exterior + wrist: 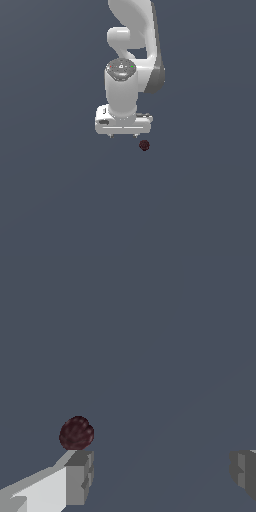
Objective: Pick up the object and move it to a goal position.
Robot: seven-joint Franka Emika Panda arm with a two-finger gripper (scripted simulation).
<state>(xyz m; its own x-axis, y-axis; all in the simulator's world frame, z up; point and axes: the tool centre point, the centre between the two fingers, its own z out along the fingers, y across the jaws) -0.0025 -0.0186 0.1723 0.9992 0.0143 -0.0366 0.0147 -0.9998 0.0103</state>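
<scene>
Two fingers (77, 478) apart, both views | ball (144, 145) outside them

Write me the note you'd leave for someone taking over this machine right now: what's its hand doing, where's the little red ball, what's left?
Gripper: open, fingers spread wide, holding nothing.
Ball: dark red, free on the grey floor; in the wrist view it shows just past one fingertip, not between the two.
Done: the arm is close to the ball; no grasp yet.
Left: line the fingers up around the ball, close on it, lift, carry it to the goal. No goal marker shows in either view.
</scene>
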